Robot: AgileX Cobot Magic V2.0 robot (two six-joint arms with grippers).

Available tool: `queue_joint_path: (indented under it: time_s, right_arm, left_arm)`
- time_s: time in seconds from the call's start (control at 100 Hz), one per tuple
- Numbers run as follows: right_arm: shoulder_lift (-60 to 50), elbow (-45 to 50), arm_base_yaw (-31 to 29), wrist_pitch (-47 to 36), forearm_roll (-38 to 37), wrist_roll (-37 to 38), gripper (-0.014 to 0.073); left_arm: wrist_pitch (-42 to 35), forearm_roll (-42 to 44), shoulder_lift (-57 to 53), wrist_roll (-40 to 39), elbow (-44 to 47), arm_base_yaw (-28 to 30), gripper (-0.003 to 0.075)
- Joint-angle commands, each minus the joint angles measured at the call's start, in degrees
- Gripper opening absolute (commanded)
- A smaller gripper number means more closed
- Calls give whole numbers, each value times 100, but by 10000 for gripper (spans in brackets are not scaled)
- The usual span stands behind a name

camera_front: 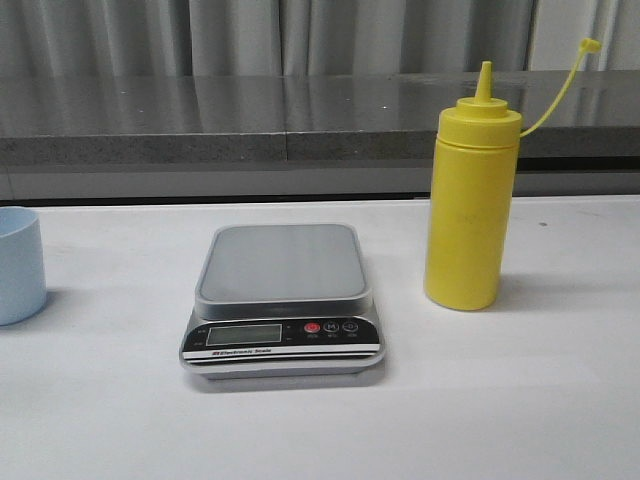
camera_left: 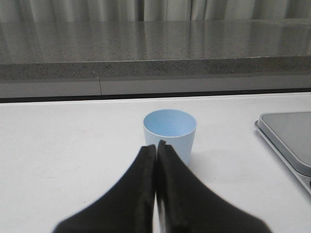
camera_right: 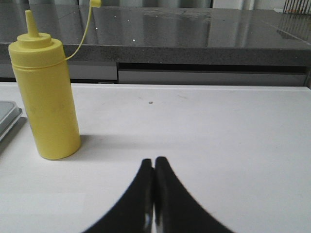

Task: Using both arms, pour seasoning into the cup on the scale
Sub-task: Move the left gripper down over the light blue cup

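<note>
The yellow seasoning bottle [camera_front: 470, 210] stands upright on the white table, right of the scale [camera_front: 283, 300], its cap strap hanging open; it also shows in the right wrist view [camera_right: 46, 97]. The scale's grey platform is bare. The pale blue cup [camera_front: 18, 265] stands at the far left edge of the front view and shows empty in the left wrist view [camera_left: 170, 133]. My left gripper [camera_left: 156, 144] is shut and empty, just short of the cup. My right gripper [camera_right: 154, 160] is shut and empty, apart from the bottle. Neither arm shows in the front view.
A grey stone ledge [camera_front: 300, 120] runs along the back of the table, with curtains behind it. The scale's corner [camera_left: 291, 141] lies beside the cup in the left wrist view. White table surface [camera_right: 218, 131] stretches beside the bottle.
</note>
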Motion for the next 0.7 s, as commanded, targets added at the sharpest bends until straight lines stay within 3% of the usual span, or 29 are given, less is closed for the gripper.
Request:
queue_joint_path:
  time_s: [0.0, 0.46, 0.69]
  right_arm:
    - [-120, -115, -23, -467, -16, -21, -67]
    - [-120, -115, -23, -467, -16, -21, -67]
    - [-120, -115, -23, -467, -16, -21, -67]
  left_arm:
    - [-447, -24, -166, -51, 233, 16, -20]
    - [-693, -24, -166, -51, 205, 16, -20]
    - [-736, -24, -14, -51, -355, 16, -20]
